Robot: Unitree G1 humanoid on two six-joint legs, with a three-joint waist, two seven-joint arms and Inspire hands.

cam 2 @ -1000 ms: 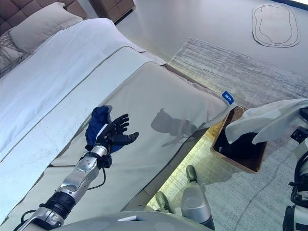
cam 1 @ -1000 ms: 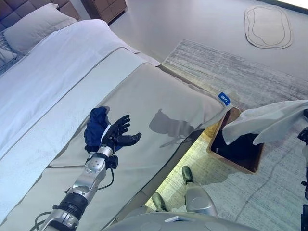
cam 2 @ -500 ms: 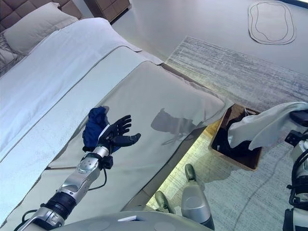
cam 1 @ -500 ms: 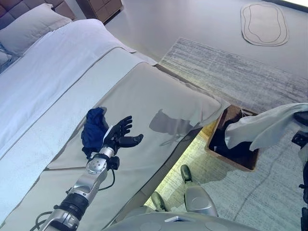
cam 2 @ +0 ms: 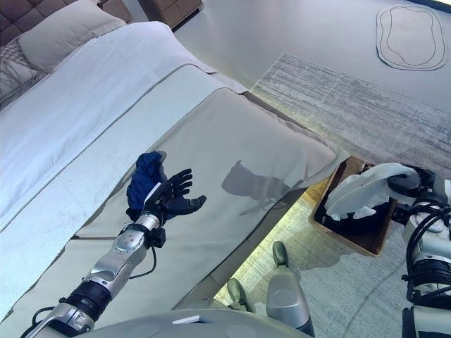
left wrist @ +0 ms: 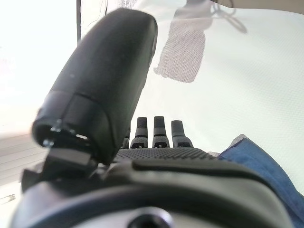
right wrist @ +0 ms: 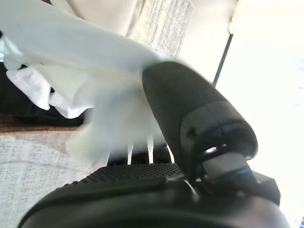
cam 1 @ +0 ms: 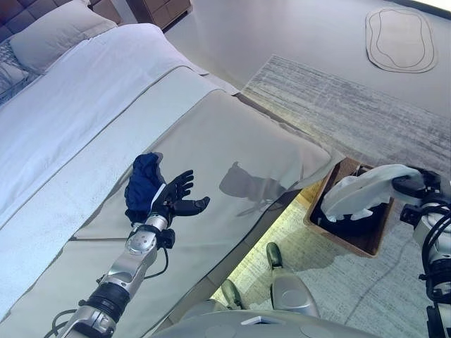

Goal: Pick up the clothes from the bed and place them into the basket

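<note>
A dark blue garment (cam 1: 143,184) lies crumpled on the beige bed cover (cam 1: 232,141). My left hand (cam 1: 173,201) is held open above the cover just right of it, fingers (left wrist: 154,128) straight, and the blue cloth (left wrist: 266,166) lies below the hand's side. At the right, my right hand (cam 1: 416,186) is opening on a pale garment (cam 1: 363,193), which passes between thumb (right wrist: 190,109) and fingers. The cloth (right wrist: 80,52) hangs down into the brown basket (cam 1: 338,239) on the floor by the bed's corner. Dark clothes lie inside the basket.
A white duvet (cam 1: 70,105) and a pillow (cam 1: 60,32) cover the far side of the bed. The basket stands on a grey striped rug (cam 1: 352,105). A small oval mat (cam 1: 399,39) and a wooden dresser (cam 1: 158,7) lie beyond.
My right hand has come down and in with the pale garment, whose lower end now rests in the basket. The left hand has stayed beside the blue garment. The camera shifted slightly.
</note>
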